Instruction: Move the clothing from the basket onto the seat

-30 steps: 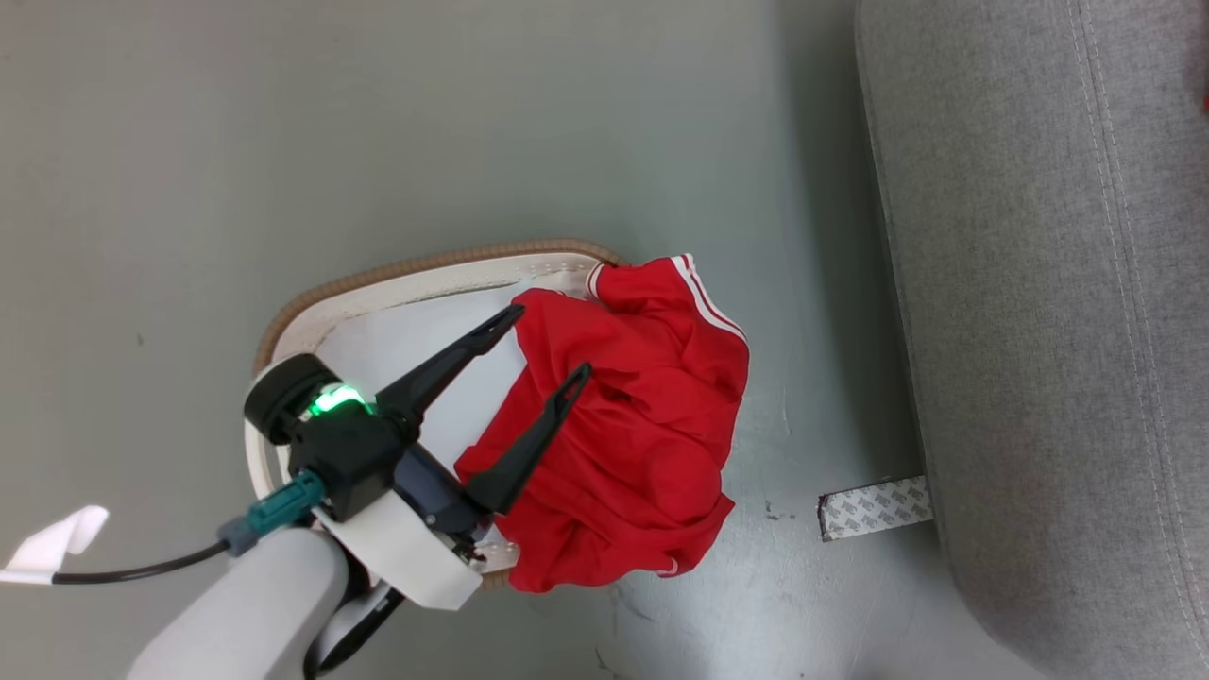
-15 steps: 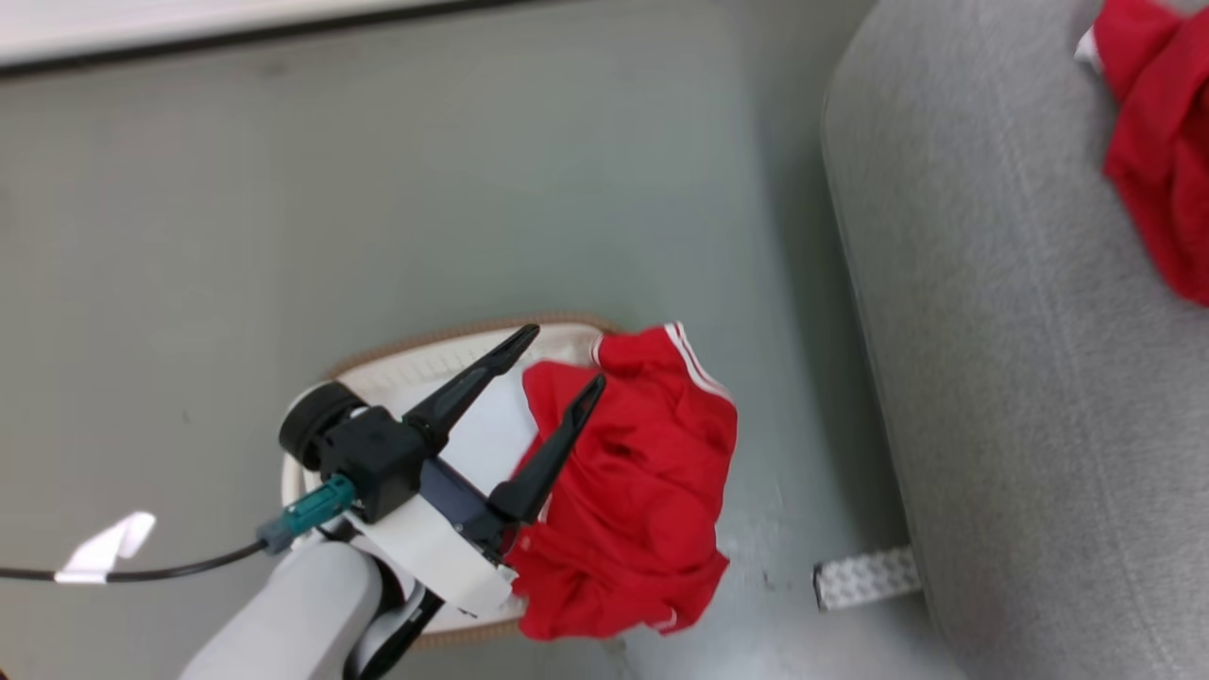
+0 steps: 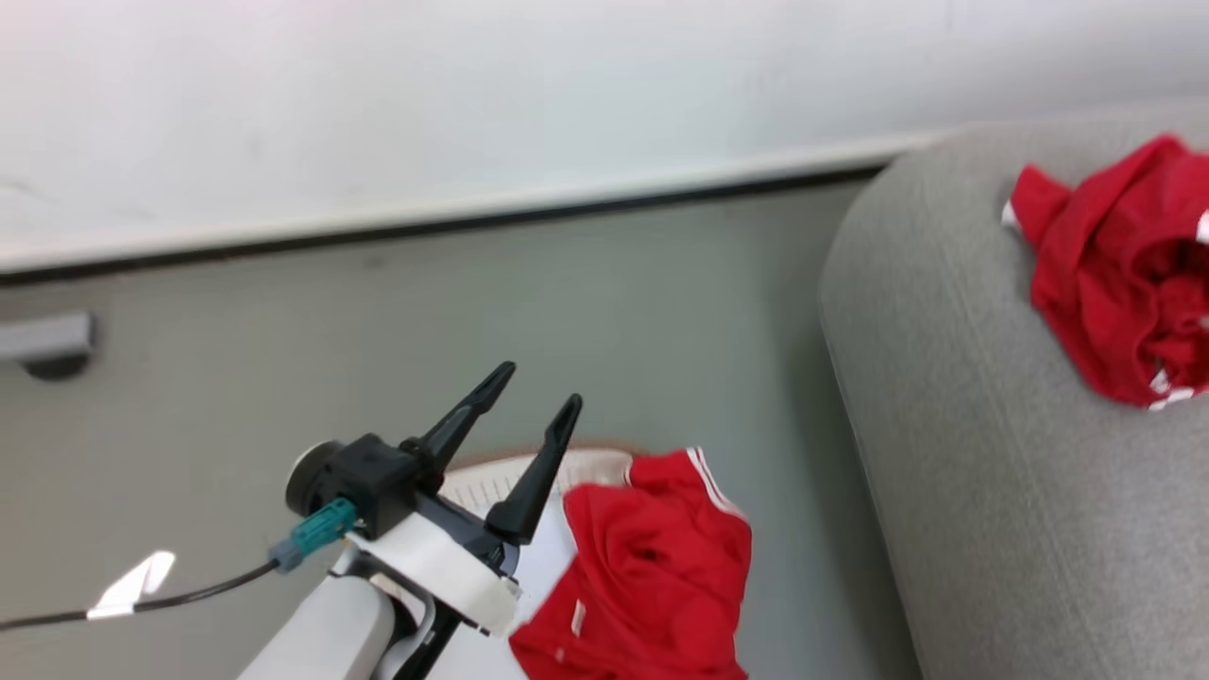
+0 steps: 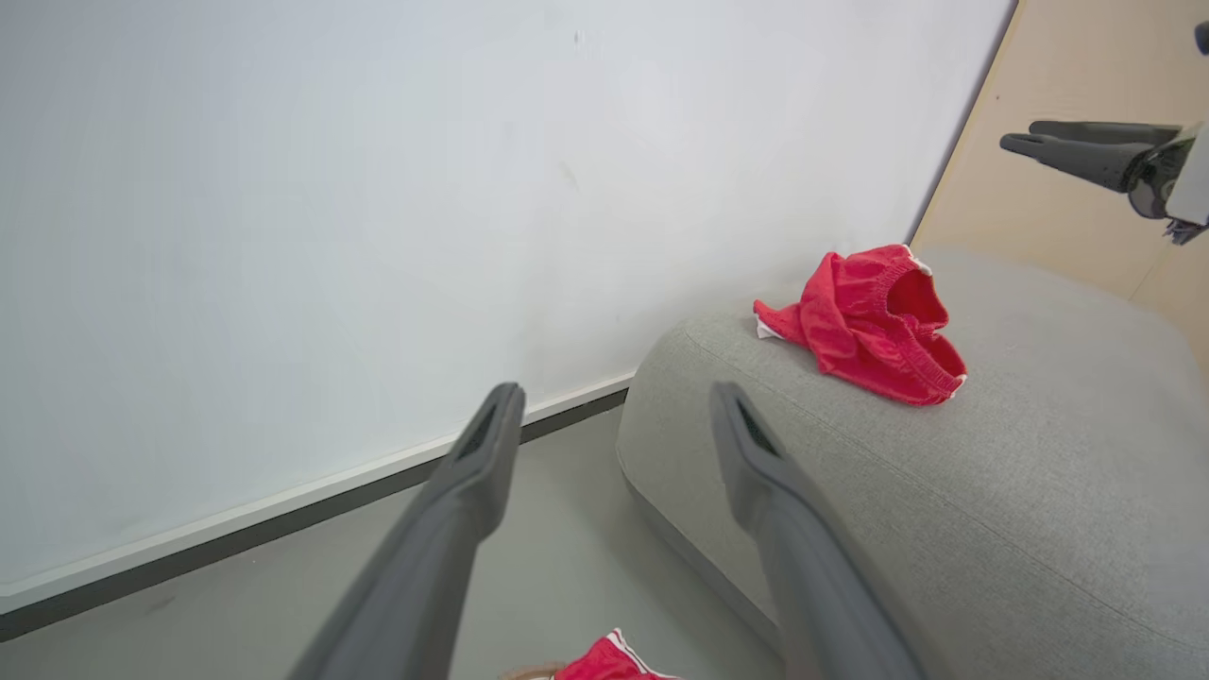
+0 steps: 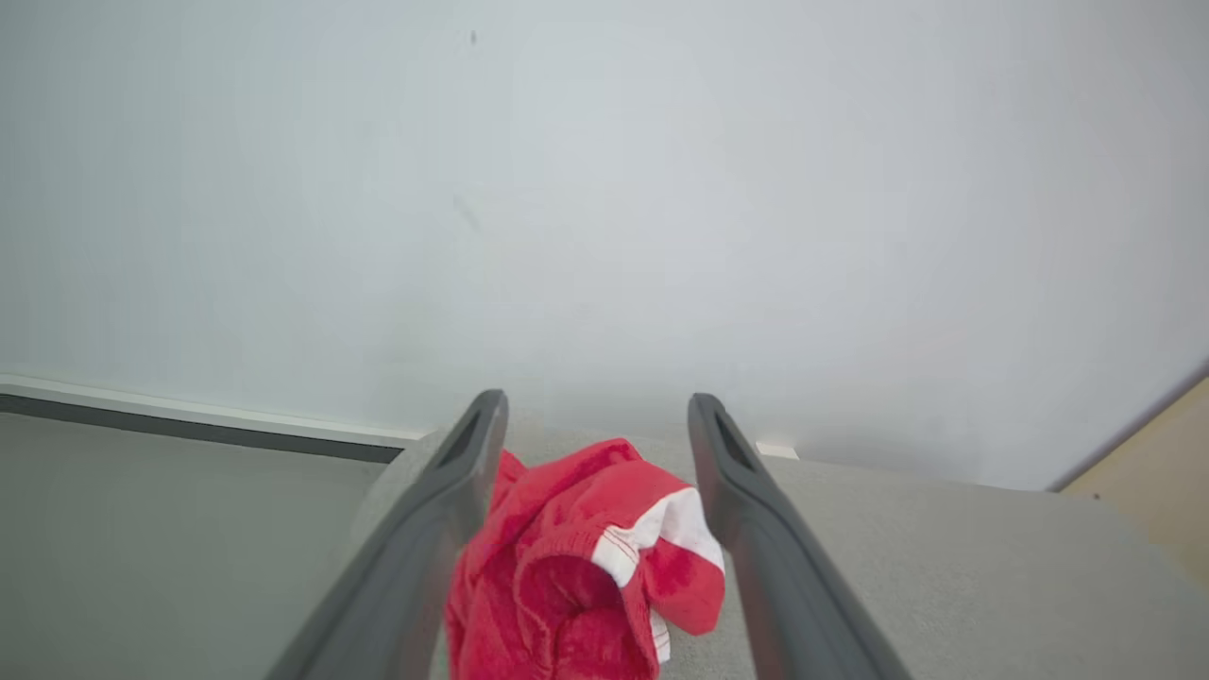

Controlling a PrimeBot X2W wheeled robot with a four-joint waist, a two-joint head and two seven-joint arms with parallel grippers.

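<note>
A white wall [image 3: 472, 94] stood behind the seat [image 3: 945, 453]. Two red garments: the first garment [image 3: 1119, 283] lay on the seat, the second garment [image 3: 652, 576] draped over the one basket [image 3: 595, 469] on the floor [image 3: 614, 312] beside the seat. The left gripper [image 3: 538, 387], over the basket, and the right gripper [image 5: 597, 401], over the seat, both gaped empty.

Clothing [image 3: 1115, 283] lies on the seat [image 3: 992, 529], more in the basket [image 3: 486, 484].
</note>
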